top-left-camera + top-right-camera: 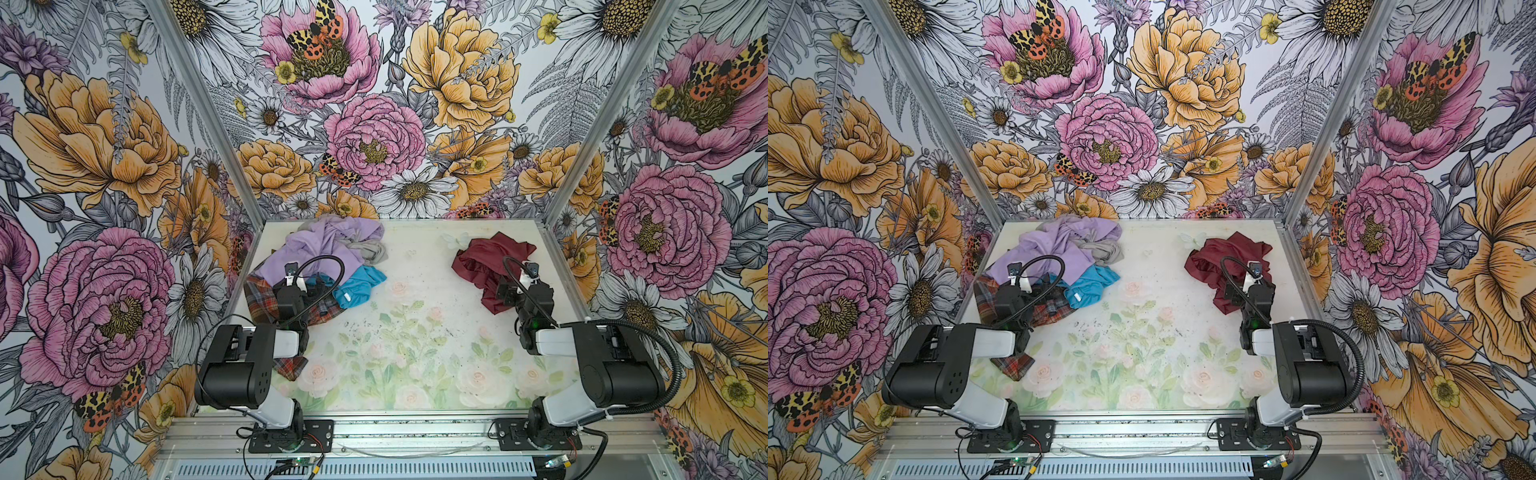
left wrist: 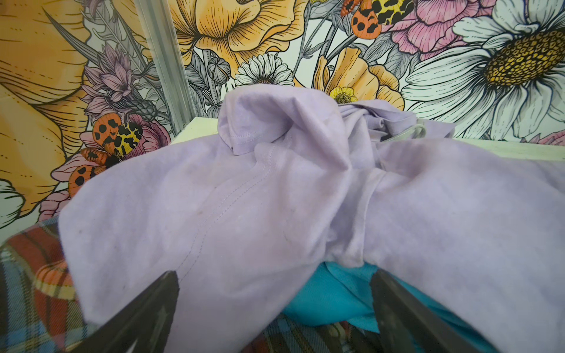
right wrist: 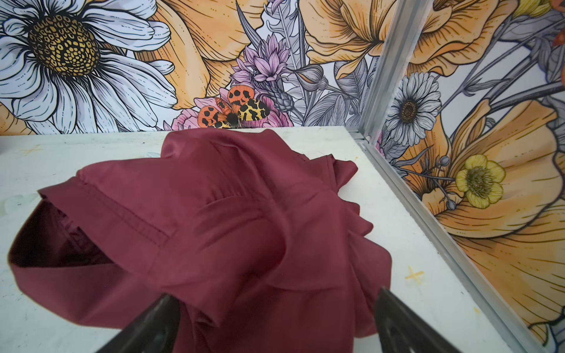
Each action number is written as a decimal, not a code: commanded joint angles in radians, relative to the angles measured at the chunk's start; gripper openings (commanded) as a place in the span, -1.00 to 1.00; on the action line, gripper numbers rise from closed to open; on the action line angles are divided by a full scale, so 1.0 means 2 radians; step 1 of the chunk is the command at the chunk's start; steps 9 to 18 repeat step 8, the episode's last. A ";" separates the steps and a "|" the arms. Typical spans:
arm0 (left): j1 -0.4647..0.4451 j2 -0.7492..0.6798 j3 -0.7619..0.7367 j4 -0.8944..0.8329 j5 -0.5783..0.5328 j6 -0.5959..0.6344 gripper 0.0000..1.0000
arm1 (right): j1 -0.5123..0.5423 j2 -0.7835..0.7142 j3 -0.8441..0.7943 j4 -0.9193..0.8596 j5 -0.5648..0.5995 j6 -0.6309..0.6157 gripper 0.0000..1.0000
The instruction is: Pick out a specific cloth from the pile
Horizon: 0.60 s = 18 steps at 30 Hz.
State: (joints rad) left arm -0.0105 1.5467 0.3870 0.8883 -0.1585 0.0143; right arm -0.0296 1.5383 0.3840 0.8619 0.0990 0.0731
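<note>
The cloth [image 1: 490, 262] [image 1: 1225, 259] is plain maroon and lies crumpled by itself at the back right of the table. My right gripper [image 3: 275, 292] [image 1: 505, 291] is open just above its near edge, with the maroon fabric [image 3: 229, 229] lying between the spread fingers. The pile [image 1: 316, 266] sits at the back left: a lilac garment [image 2: 275, 198] on top, turquoise fabric [image 2: 330, 293], red-and-grey plaid [image 1: 262, 295] and pale grey cloth [image 1: 370, 249]. My left gripper [image 2: 273, 273] [image 1: 1038, 289] hangs open over the pile's near side, its fingers either side of lilac and turquoise folds.
The table [image 1: 415, 332] has a pale floral print and flowered walls on three sides. An aluminium post [image 3: 394, 61] and rail run close to the right of the maroon cloth. A plaid corner [image 1: 291, 365] lies under the left arm's forearm.
</note>
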 commanded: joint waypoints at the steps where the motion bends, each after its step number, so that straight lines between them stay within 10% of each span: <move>1: 0.004 0.000 -0.003 0.018 0.014 -0.003 0.98 | 0.003 0.002 0.009 -0.003 -0.008 0.003 0.99; 18: 0.004 0.001 -0.003 0.019 0.014 -0.003 0.97 | 0.002 0.000 0.005 0.003 -0.011 0.004 0.99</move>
